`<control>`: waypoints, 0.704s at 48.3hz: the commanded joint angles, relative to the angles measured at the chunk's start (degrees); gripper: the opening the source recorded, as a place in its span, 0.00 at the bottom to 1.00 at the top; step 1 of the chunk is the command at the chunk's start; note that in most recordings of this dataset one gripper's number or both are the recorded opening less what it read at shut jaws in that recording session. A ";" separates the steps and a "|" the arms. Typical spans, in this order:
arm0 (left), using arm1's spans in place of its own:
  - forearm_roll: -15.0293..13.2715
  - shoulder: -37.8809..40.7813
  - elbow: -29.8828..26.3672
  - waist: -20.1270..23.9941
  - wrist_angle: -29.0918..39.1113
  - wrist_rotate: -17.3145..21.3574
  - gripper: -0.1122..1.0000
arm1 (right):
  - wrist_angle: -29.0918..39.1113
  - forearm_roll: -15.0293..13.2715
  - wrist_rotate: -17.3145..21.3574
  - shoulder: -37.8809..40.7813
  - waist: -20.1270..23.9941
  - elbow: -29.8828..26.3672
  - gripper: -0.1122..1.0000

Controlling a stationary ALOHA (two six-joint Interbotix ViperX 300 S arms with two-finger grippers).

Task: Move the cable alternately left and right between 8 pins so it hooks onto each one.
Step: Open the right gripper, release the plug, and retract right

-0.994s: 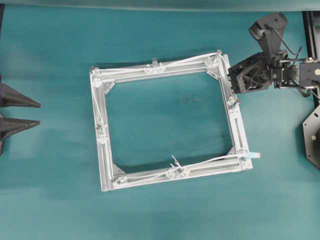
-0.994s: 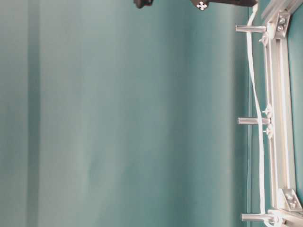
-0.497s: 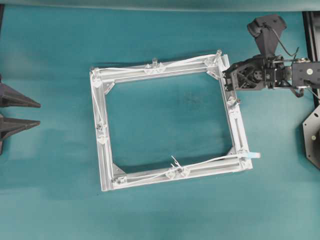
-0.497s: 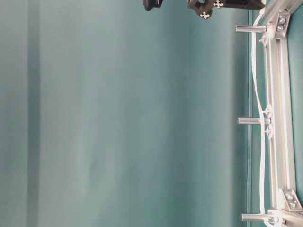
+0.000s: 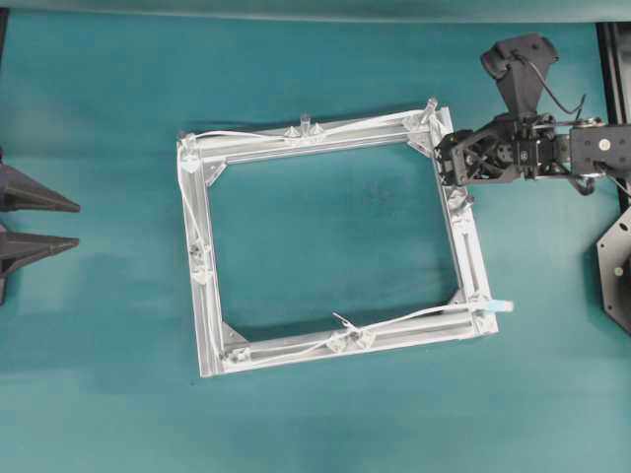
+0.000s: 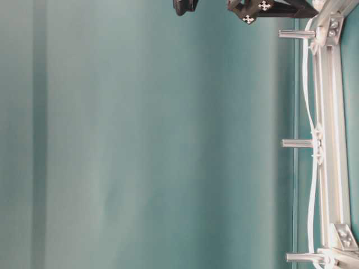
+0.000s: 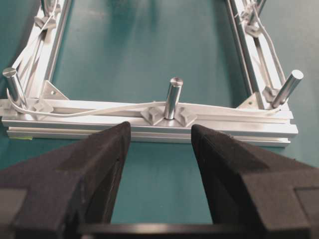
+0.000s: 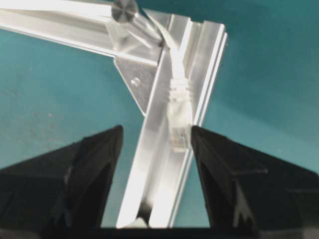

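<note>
Teal cloth (image 5: 99,345) covers your table; at its left edge your left gripper (image 5: 74,222) rests with jaws spread wide, holding nothing. At centre, the cable (image 5: 246,131) runs around the square frame (image 5: 202,296) past its pins (image 7: 173,97). On the right, your right gripper (image 5: 442,163) stands parted over the frame's corner, the cable's clear plug (image 8: 179,117) lying loose on the bar between its fingers (image 8: 94,164).

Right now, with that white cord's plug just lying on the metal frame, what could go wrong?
The right tool stands open, so nothing holds the cable. Its plug lies loose on the frame beside a corner pin; springy cord might slip off there. Slack near the bottom middle pin could also unhook.
</note>
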 commanded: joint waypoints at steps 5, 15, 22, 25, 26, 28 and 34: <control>0.09 0.44 -0.62 -0.18 -0.44 -0.35 0.59 | -0.26 0.09 0.00 -2.29 0.44 -0.70 0.64; 0.18 0.44 -0.62 -0.18 -0.44 -0.35 0.59 | -0.88 2.90 0.53 -7.91 2.99 -0.35 0.64; 0.09 0.35 -0.62 -0.18 -0.44 -0.35 0.59 | -1.85 6.50 0.53 -9.67 6.33 0.70 0.64; 0.09 0.44 -0.62 -0.18 -0.53 -0.35 0.59 | -1.85 8.00 0.53 -9.93 7.73 1.23 0.64; 0.18 0.35 -0.62 -0.18 -0.44 -0.35 0.59 | -1.85 8.44 0.53 -10.11 8.26 1.41 0.64; 0.18 0.35 -0.62 -0.18 -0.53 -0.35 0.59 | -1.49 8.96 0.53 -10.72 9.14 1.67 0.64; 0.09 0.35 -0.62 -0.18 -0.53 -0.35 0.59 | 0.09 8.96 0.44 -14.50 9.67 3.43 0.64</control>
